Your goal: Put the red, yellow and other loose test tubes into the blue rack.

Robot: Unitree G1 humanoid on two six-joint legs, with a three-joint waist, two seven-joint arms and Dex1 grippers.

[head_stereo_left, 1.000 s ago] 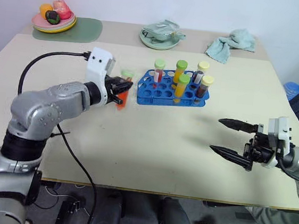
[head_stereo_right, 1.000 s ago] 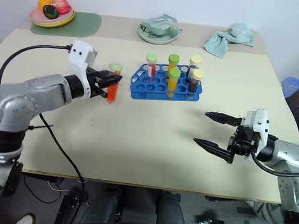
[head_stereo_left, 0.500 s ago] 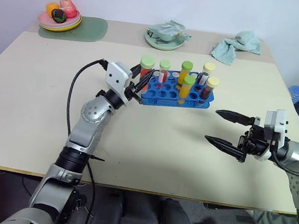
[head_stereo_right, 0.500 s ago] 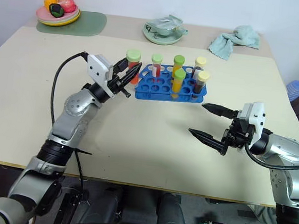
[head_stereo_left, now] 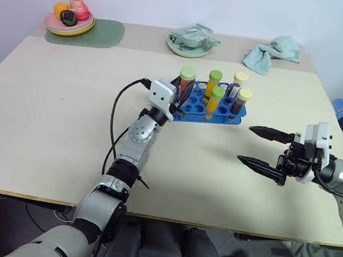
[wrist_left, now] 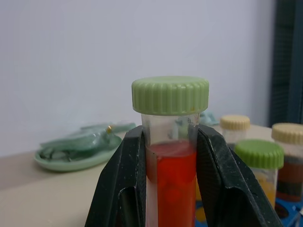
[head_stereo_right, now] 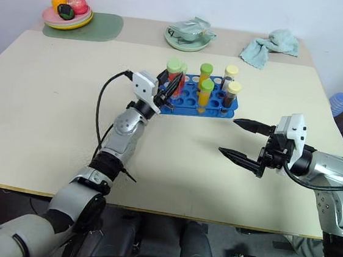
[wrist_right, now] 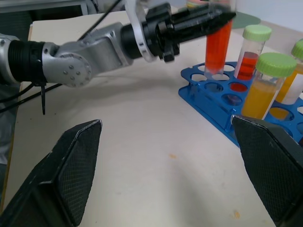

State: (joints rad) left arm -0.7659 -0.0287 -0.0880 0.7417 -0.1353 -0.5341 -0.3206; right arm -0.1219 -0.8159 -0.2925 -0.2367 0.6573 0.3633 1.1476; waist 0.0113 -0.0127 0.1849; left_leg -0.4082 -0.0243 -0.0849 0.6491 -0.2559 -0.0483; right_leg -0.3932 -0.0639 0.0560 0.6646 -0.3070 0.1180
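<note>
Left hand (wrist_left: 171, 156) grips red tube (wrist_left: 171, 189) over blue rack (head_stereo_left: 222, 112).

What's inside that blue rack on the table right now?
The blue rack holds five capped tubes: red, two orange-yellow, two dark brownish. Several holes stand empty. The left gripper holds another red tube above the rack's end. The tubes' bottoms are hidden.

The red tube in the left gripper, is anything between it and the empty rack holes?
Nothing visible blocks it. The red tube hangs over empty holes at the blue rack's end; the standing tubes sit beside and behind.
</note>
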